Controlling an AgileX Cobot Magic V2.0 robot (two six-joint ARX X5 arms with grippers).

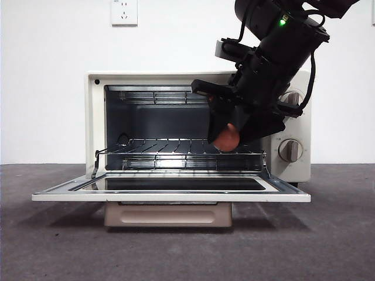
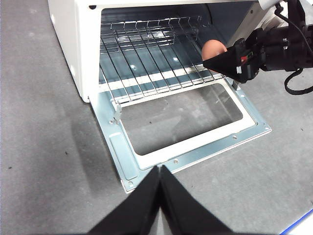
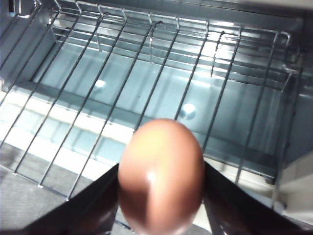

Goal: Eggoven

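The cream toaster oven (image 1: 96,126) stands with its door (image 1: 170,193) folded down flat and its wire rack (image 1: 176,149) bare. My right gripper (image 1: 229,137) reaches into the oven mouth on the right side, opening around the reddish-brown egg (image 1: 227,138), which hangs just above the rack. The right wrist view shows the egg (image 3: 161,176) between both jaws over the rack (image 3: 146,73). In the left wrist view the egg (image 2: 213,48) and the right gripper (image 2: 227,61) sit over the rack's front corner. My left gripper (image 2: 160,169) hovers shut, in front of the open door (image 2: 122,152), holding nothing.
Two round knobs (image 1: 290,150) sit on the oven's right panel, partly behind the right arm. The oven rests on a grey mat (image 1: 53,246). A white wall with a socket (image 1: 124,12) is behind.
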